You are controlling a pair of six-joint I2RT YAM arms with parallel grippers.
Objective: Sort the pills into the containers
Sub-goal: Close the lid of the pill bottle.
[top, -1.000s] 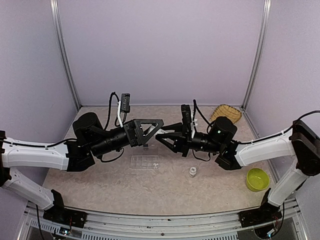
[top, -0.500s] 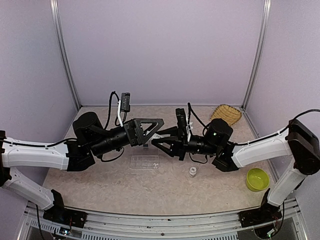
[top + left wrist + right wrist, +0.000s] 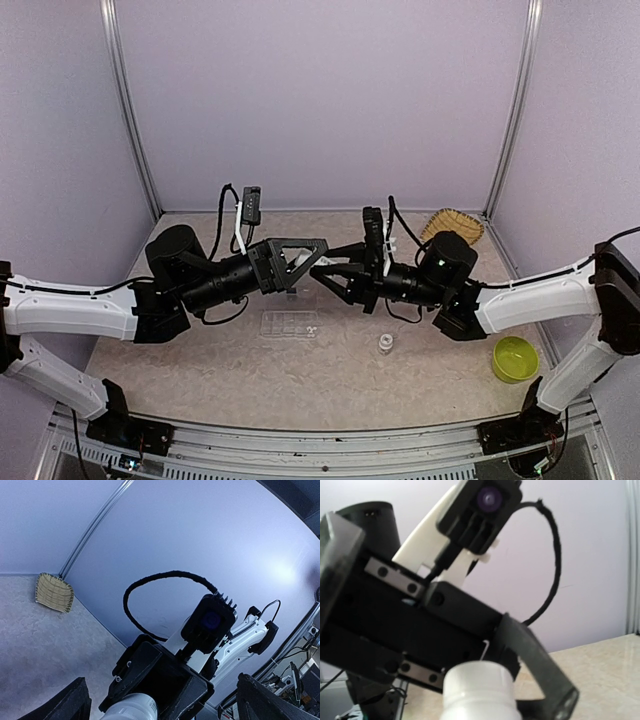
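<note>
Right now I have both arms raised and nose to nose over the middle of the table. The right gripper [image 3: 328,274] is clamped on a white bottle [image 3: 479,690], cap end pointing out toward the other arm. I judge that grip is meant to brace the bottle while the cap gets worked. The left gripper [image 3: 308,262] faces it with its jaws spread as wide as they go and the bottle's end between them, lined up to close over that cap.

From the meeting point, the clear compartment box [image 3: 290,323] lies flat on the table at 6 o'clock, directly under the bottle, so anything shaken out should fall close to it. A few white pills [image 3: 311,328] sit in its right-hand cells. I cannot tell which cell exactly.

A small pale object [image 3: 385,344], cap or tiny jar, stands at 5 o'clock. The lime-green bowl [image 3: 514,358] is at 4 o'clock and the woven basket [image 3: 452,226] at 2 o'clock, both well apart.
</note>
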